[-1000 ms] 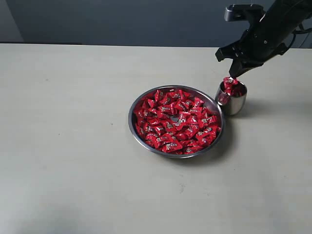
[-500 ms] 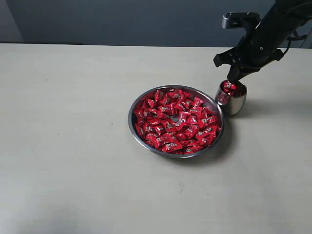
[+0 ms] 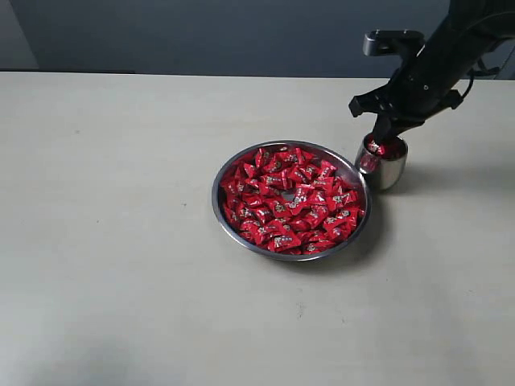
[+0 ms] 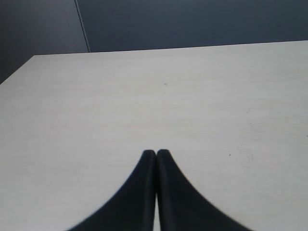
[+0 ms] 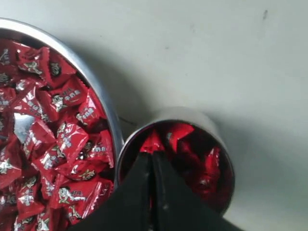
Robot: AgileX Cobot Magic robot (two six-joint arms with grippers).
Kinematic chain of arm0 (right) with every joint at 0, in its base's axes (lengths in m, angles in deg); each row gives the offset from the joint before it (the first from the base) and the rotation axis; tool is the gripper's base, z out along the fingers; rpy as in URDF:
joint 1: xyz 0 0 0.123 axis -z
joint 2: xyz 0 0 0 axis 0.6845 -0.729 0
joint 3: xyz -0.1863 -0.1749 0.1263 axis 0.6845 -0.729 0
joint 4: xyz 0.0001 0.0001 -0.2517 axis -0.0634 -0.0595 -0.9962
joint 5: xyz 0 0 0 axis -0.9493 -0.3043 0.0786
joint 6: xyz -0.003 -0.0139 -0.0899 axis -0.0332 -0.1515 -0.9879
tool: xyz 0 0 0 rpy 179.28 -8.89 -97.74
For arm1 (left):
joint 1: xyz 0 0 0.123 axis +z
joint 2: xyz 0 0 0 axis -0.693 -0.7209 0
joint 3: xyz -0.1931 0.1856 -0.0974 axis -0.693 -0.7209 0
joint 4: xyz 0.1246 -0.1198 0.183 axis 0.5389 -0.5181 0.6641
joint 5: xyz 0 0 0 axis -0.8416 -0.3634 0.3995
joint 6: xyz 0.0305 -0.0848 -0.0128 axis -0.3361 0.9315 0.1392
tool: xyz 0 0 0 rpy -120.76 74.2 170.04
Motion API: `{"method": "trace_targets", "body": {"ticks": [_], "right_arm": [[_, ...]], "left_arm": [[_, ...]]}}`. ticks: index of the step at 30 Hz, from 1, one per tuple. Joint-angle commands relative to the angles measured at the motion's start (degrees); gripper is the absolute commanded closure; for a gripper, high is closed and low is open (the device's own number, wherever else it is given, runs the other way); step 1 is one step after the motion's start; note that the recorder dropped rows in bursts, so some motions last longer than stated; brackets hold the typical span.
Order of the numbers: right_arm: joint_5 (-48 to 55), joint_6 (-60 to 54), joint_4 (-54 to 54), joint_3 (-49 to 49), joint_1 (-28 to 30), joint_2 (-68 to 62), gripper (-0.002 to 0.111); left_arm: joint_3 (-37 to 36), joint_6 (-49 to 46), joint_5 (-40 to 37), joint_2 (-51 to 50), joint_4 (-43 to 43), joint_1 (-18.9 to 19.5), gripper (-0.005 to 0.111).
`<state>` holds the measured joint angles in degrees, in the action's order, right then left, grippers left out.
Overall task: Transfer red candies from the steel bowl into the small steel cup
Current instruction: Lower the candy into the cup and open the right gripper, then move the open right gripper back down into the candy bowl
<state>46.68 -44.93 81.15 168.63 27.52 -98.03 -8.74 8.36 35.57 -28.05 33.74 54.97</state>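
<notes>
I see a pale, matte tabletop [image 3: 121,265] filling most of my exterior feed, with a dark grey-blue wall [image 3: 201,36] behind its far edge. In the left wrist view, the wall has a vertical seam [image 4: 82,26] and the tabletop a tiny dark speck [image 4: 165,83].

Small steel cup [image 3: 383,165] just right of steel bowl [image 3: 221,205], seemingly touching.

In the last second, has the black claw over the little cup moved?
Yes. The right gripper, pinching a red candy, has come down, slightly leftward; its tips now reach the mouth of the cup, which stayed put.
</notes>
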Motion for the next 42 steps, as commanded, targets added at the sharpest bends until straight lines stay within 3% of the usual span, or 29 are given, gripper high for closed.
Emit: {"method": "trace_targets", "body": {"ticks": [1,12,20,36,39,42], "right_arm": [[-0.6,-0.4,0.1,0.0,0.2,-0.4,0.109],[-1.1,-0.4,0.7,0.0,0.2,-0.4,0.108],[-0.6,-0.4,0.7,0.0,0.2,-0.4,0.068],[-1.4,-0.4,2.5,0.0,0.2,7.6,0.068],[-1.0,-1.1,11.2,0.0,-0.5,8.1,0.068],[-0.5,-3.7,13.1,0.0,-4.4,7.0,0.068]], "left_arm": [[-0.1,0.1,0.4,0.3,0.1,-0.4,0.106],[-0.1,0.1,0.4,0.3,0.1,-0.4,0.106],[-0.1,0.1,0.4,0.3,0.1,-0.4,0.106],[-0.1,0.1,0.4,0.3,0.1,-0.4,0.106],[-0.1,0.1,0.4,0.3,0.1,-0.4,0.106],[-0.1,0.1,0.4,0.3,0.1,-0.4,0.106]]}}
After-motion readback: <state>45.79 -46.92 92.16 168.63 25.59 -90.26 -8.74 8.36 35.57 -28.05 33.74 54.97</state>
